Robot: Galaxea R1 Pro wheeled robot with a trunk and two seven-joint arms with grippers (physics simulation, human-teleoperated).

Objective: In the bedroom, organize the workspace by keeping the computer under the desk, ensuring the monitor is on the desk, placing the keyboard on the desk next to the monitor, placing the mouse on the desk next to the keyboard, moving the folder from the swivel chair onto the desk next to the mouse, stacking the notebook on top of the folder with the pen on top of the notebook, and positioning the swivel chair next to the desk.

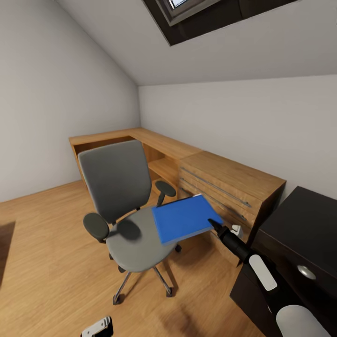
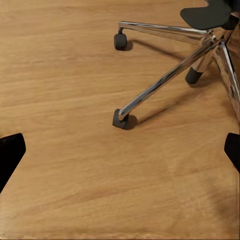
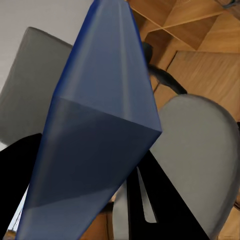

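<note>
Right end effector (image 1: 216,225) is pinching the blue folder (image 1: 185,218) at its near corner, fingers pressed together on it, and holding it tilted just above the front right part of the seat. Through the right wrist camera the folder (image 3: 95,135) is looming large between the dark fingers (image 3: 165,195), with the grey seat behind it. Left end effector (image 2: 120,150) is hanging low over the plank floor (image 2: 75,60), its two black fingertips spread wide apart at the edges of its wrist view, gripping nothing. Beyond it, the swivel chair (image 1: 122,201) is standing on its chrome legs (image 2: 165,80) and castors, back turned toward the corner desk. Off to the right, the black cabinet (image 1: 299,229) with a round silver knob is sitting beside the wooden dresser, near the chair but apart from it.
</note>
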